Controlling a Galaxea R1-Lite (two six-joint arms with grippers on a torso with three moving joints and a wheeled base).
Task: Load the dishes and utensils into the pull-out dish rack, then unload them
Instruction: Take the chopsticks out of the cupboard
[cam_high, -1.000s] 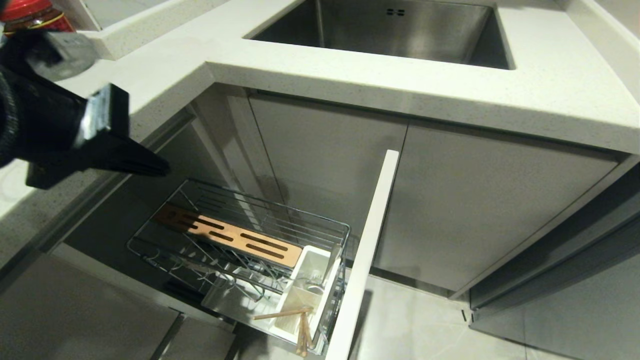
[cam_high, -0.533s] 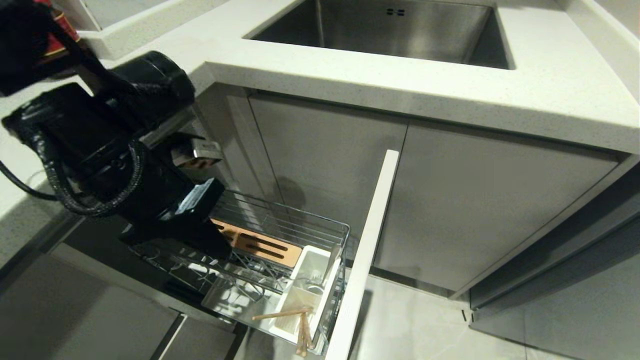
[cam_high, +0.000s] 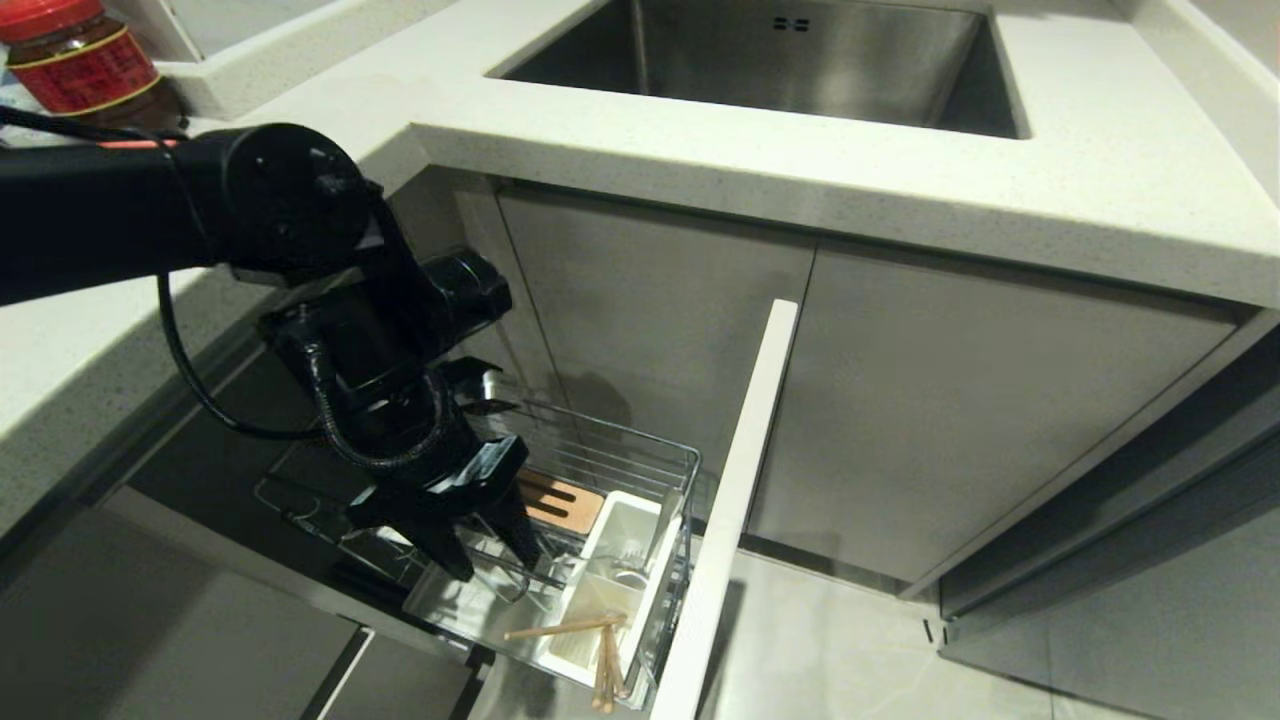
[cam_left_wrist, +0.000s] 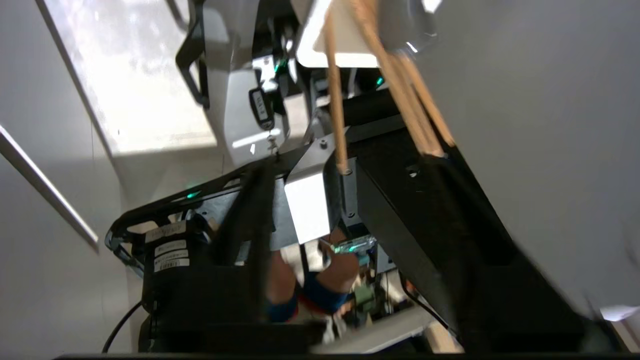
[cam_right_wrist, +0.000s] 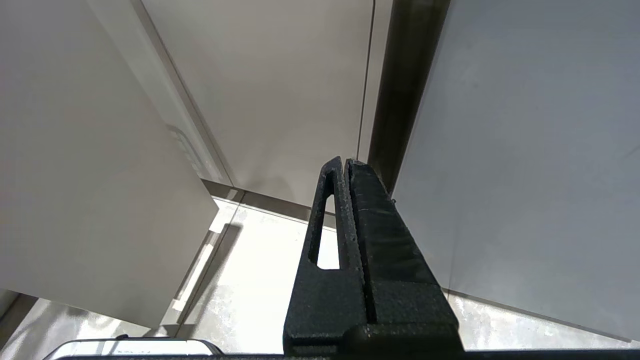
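Left gripper (cam_high: 492, 558), black, two long tapered fingers, hangs point-down over the chrome wire pull-out dish rack (cam_high: 640, 462). Fingers spread apart, nothing between them, tips short of the white plastic utensil holder (cam_high: 628, 528); whether they touch the wires cannot be told. The black left arm (cam_high: 250, 200) reaches in from the speckled pale countertop (cam_high: 900, 190) edge and covers much of the rack.

Hidden or unclear: only the near end of the slotted wooden strip (cam_high: 562, 502) shows past the gripper. A slim silver fork may stand in the holder, too faint to confirm. No plate or bowl can be made out.

Light wooden chopsticks (cam_high: 585, 640): one lies roughly level across the holder's front compartment, long axis pointing from the basket toward the white cabinet front (cam_high: 735, 500); the others stand steeply, lower ends poking below the holder. In the left wrist view the chopsticks (cam_left_wrist: 387, 80) slant across the frame near one dark finger.

Right gripper (cam_right_wrist: 347, 165), black, fingers pressed together, holds nothing, parked low before grey cabinet doors (cam_right_wrist: 280, 90) and pale floor.

Steel sink (cam_high: 800, 60) beyond the counter edge; red-lidded jar (cam_high: 75, 60) at far left.
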